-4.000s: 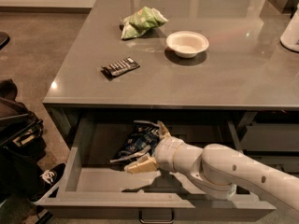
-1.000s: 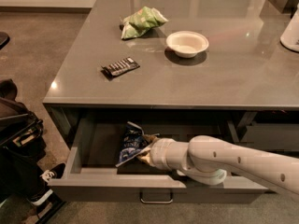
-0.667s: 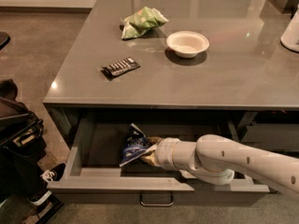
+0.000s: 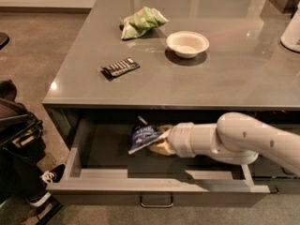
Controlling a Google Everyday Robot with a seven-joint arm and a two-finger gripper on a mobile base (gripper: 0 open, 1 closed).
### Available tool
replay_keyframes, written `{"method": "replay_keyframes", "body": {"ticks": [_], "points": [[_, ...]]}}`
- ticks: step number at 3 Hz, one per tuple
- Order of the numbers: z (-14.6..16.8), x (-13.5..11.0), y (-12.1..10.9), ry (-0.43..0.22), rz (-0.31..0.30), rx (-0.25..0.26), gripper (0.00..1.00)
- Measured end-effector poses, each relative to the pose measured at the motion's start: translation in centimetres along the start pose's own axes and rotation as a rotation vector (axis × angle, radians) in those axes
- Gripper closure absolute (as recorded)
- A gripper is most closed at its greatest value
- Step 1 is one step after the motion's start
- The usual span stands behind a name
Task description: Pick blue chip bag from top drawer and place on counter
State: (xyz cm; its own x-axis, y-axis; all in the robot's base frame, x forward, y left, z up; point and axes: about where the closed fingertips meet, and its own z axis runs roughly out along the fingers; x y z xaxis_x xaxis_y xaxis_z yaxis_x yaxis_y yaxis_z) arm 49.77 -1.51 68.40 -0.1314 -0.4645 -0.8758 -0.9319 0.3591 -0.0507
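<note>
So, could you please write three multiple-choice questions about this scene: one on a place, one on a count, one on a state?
1. Where is the blue chip bag?
A on the floor; B in the top drawer; C on a chair.
2. How many bowls stand on the counter?
A one; B two; C three.
3. The top drawer is:
A shut; B pulled open; C taken out.

Answers:
1 B: the bag hangs inside the drawer, held by the gripper, which reaches in from the right.
2 A: a single white bowl stands there.
3 B: its front stands out from under the counter and its inside shows.
</note>
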Motion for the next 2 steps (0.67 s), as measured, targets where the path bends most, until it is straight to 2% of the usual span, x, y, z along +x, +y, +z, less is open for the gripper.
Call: {"method": "replay_keyframes", "body": {"ticks": [1, 2], "points": [[-4.2, -1.8, 0.8, 0.048, 0.033, -0.059, 1.00], [-8.1, -2.9, 2.4, 0.113, 0.078, -0.094, 1.00]]}}
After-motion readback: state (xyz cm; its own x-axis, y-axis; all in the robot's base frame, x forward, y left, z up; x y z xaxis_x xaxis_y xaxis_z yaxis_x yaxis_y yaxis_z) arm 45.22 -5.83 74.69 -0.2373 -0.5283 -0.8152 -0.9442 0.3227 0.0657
